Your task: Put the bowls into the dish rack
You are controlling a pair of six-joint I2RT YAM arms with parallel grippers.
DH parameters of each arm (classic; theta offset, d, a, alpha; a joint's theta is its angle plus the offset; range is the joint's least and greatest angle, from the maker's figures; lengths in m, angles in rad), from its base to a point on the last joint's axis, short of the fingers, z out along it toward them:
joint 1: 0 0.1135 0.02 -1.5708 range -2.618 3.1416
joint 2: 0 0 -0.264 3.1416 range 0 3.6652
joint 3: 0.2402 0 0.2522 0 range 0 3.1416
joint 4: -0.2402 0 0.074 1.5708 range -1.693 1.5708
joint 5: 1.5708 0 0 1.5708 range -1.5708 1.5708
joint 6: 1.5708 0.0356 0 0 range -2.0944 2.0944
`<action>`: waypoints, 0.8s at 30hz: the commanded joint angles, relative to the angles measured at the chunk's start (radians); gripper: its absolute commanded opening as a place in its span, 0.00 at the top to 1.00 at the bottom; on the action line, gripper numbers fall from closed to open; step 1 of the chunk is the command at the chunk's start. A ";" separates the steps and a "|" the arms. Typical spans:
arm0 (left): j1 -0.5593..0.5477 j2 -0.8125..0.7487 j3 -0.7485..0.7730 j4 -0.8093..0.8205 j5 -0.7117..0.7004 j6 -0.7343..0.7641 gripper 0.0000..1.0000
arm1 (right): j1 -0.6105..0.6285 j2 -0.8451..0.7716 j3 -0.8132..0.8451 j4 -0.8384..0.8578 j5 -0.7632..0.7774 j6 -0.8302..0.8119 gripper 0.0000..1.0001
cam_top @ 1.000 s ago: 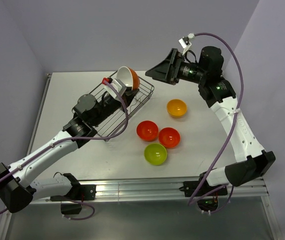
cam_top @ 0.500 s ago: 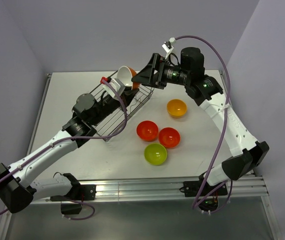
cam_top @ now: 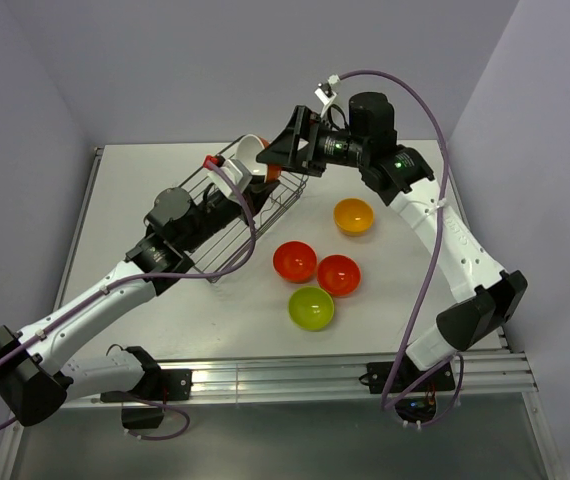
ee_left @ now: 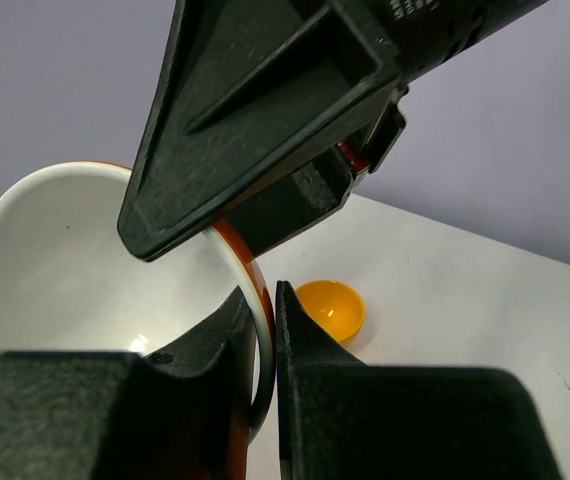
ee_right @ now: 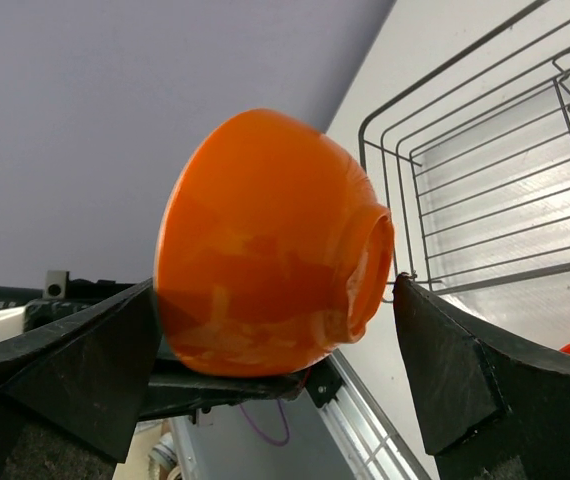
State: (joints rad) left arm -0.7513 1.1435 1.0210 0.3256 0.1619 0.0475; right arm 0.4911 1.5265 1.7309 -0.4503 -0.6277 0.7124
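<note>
Now | bowls 5, dish rack (cam_top: pixel 255 225) 1 | white-and-orange bowl (cam_top: pixel 249 151) upper centre, over rack's far end, rim pinched by left gripper (ee_left: pixel 265 305) | right gripper (ee_right: pixel 275 290) spread, straddling it | on table (cam_top: pixel 145 180): yellow-orange bowl (cam_top: pixel 354 215), left red-orange bowl (cam_top: pixel 294 260), right red-orange bowl (cam_top: pixel 338 274), lime green bowl (cam_top: pixel 311 307)

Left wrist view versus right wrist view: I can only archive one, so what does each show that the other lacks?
Only the left wrist view shows the bowl's white inside, the left gripper pinching its rim, and the yellow-orange bowl on the table. Only the right wrist view shows the dish rack and the held bowl's orange underside and foot. Both show that bowl, the right gripper open around it, the table and the purple wall.
</note>
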 commanded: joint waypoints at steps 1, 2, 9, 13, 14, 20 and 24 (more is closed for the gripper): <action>0.003 -0.005 0.013 0.067 0.031 0.006 1.00 | 0.007 0.006 0.050 0.019 -0.001 -0.001 0.00; 0.003 -0.004 0.014 0.067 0.034 0.006 1.00 | 0.007 0.009 0.055 0.022 -0.004 -0.001 0.01; 0.003 0.007 0.014 0.040 0.051 0.026 1.00 | 0.007 0.023 0.062 -0.005 -0.003 -0.027 0.12; 0.003 0.013 0.011 0.026 0.039 0.045 1.00 | 0.009 0.024 0.056 -0.019 -0.004 -0.044 0.24; 0.003 0.015 0.014 0.024 0.034 0.049 1.00 | 0.009 0.024 0.055 -0.022 -0.006 -0.050 0.26; 0.003 0.024 0.013 0.020 0.021 0.063 1.00 | 0.009 0.029 0.052 -0.050 -0.006 -0.077 0.43; 0.003 0.025 0.011 0.020 0.008 0.061 1.00 | 0.007 0.031 0.048 -0.038 -0.036 -0.076 0.64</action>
State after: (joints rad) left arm -0.7494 1.1736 1.0203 0.2848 0.1822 0.0864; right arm 0.4904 1.5536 1.7359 -0.4931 -0.6258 0.6601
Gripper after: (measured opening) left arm 0.153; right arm 0.735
